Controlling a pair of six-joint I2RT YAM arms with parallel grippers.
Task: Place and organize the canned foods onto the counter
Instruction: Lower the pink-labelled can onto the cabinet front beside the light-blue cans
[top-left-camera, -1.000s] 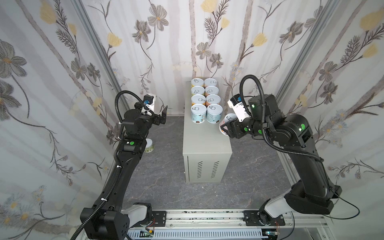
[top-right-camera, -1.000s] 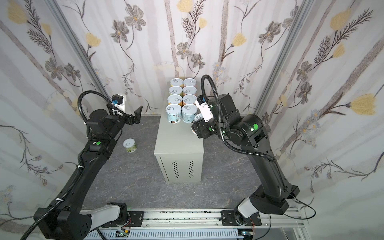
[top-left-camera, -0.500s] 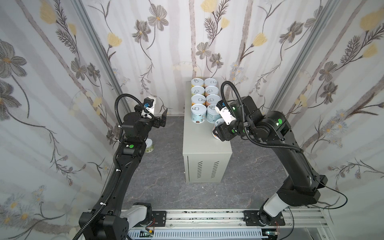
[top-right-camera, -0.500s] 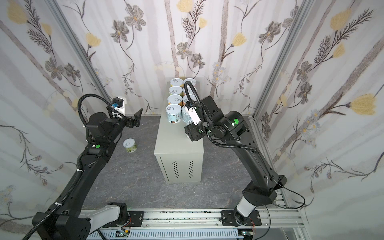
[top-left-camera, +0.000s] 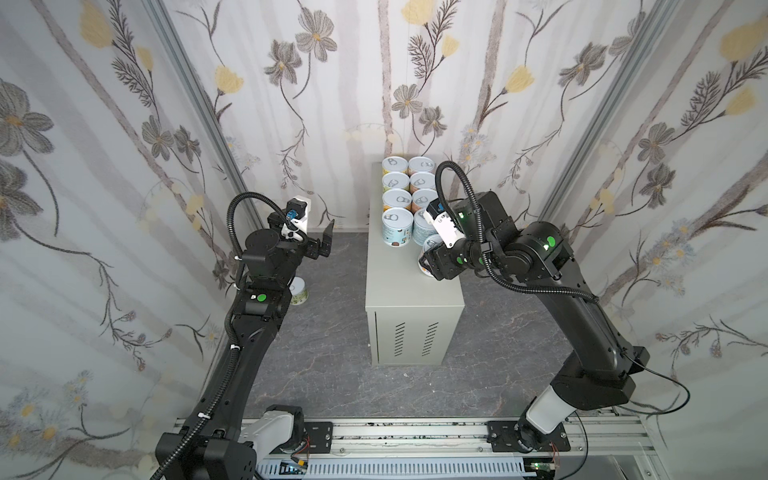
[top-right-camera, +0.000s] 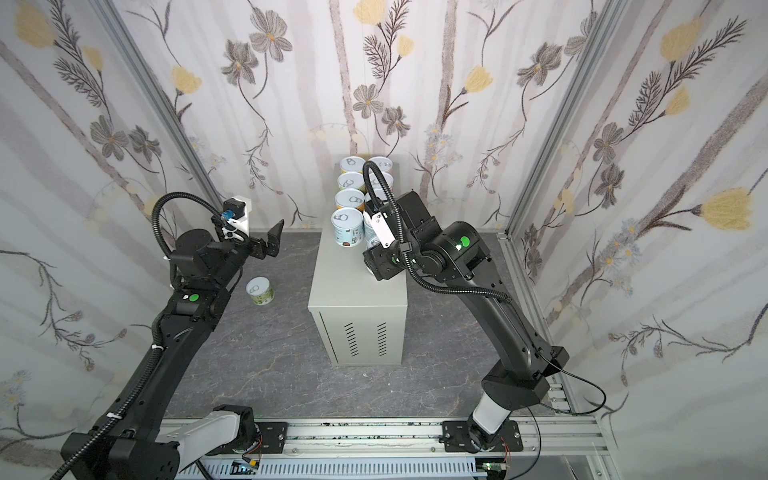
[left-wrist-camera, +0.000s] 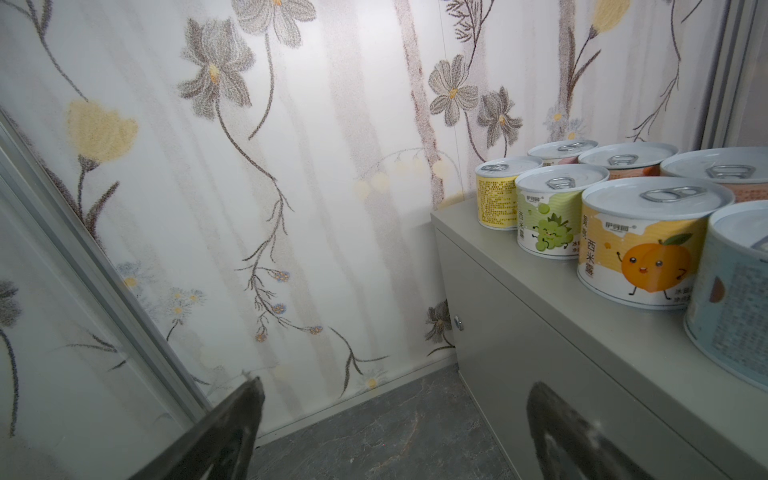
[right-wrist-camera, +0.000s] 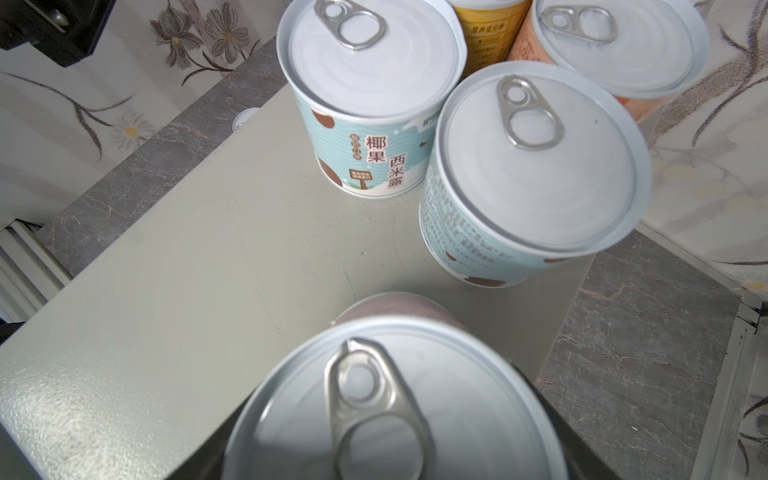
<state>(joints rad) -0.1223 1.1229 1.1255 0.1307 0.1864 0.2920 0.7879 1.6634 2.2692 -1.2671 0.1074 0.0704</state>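
Centre of frame: right tool (top-left-camera: 430, 257), closed on a can (right-wrist-camera: 390, 415), held it over the worktop (top-left-camera: 399, 286), apparently to extend the paired rows (top-left-camera: 397, 198); left tool (top-left-camera: 322, 241) gaped empty above a stray can (top-right-camera: 259, 291) on the floor

Can lids (right-wrist-camera: 536, 166) are smooth satin metal with shinier pull-tabs (right-wrist-camera: 528, 120), labels (right-wrist-camera: 374, 162) matt paper; the counter (right-wrist-camera: 208, 257) is finely grained, matt painted metal.
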